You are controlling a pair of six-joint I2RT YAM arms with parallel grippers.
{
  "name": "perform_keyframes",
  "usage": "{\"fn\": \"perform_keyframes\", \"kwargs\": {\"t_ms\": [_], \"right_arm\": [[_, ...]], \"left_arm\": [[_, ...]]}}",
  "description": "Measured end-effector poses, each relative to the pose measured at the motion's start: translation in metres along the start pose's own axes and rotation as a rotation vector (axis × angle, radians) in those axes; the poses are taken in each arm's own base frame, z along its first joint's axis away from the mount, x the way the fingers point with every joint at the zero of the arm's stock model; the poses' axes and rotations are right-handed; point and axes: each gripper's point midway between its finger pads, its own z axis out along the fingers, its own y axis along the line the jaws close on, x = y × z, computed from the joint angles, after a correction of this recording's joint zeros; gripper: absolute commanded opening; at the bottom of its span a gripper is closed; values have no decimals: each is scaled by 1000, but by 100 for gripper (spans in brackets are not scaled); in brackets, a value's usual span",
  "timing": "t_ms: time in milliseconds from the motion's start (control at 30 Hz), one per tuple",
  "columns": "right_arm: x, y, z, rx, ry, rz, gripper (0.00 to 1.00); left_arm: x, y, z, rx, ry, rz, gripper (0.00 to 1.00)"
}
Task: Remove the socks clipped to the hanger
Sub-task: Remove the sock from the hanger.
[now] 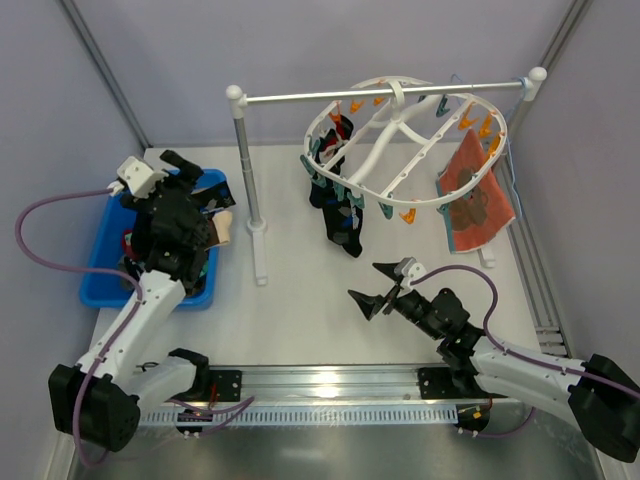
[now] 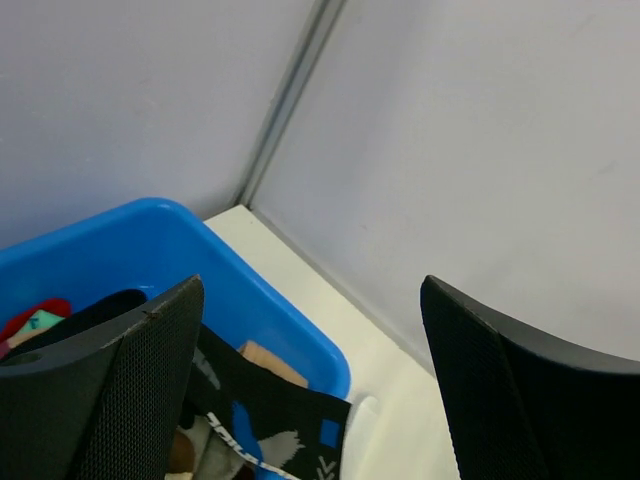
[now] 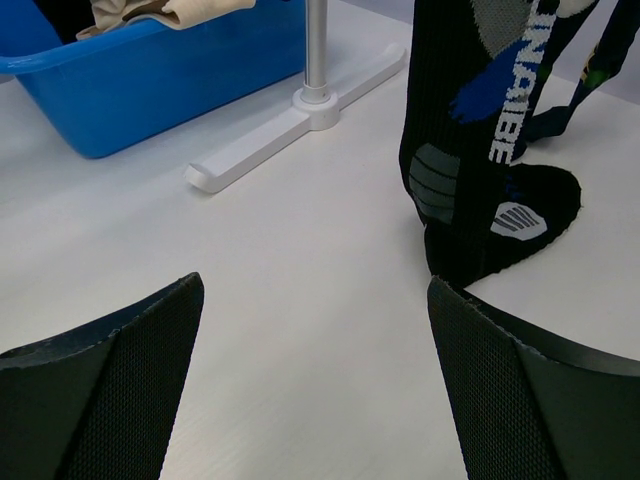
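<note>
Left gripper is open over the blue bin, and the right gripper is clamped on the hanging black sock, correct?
No. The right gripper is open and empty; the right wrist view shows the black sock hanging ahead of it, untouched. The left gripper is indeed open over the blue bin.

We see a white table (image 1: pixel 300 320) enclosed by pale grey walls (image 1: pixel 290 45), with a thin metal post (image 1: pixel 105 75) at each rear corner, under soft, even lighting.

Blue bin (image 1: pixel 100 255) is set at L edge of table (image 1: pixel 300 300), white/grey rail stand (image 1: pixel 248 160) planted just R of it, orange-red cloth (image 1: pixel 478 195) hung near rail's R end.
</note>
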Motion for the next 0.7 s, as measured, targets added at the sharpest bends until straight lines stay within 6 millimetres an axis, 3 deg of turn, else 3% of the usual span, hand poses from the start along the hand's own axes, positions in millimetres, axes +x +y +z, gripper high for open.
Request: {"fn": "perform_keyframes", "kwargs": {"t_ms": [167, 267, 333, 500, 633, 700], "right_arm": [[0, -2, 0, 10, -1, 0, 92], [0, -4, 0, 22, -1, 0, 92], [0, -6, 0, 34, -1, 0, 92], [-2, -12, 0, 68, -7, 0, 92], [-4, -19, -1, 108, -17, -8, 92], [-3, -23, -1, 125, -13, -19, 93]], "left_arm": [[1, -35, -20, 102, -7, -46, 87], [15, -56, -42, 196, 9, -79, 87], [36, -65, -60, 276, 36, -93, 87], [109, -82, -103, 576, 162, -53, 87], [160, -118, -139, 860, 262, -5, 88], [182, -123, -155, 959, 289, 4, 89]]}}
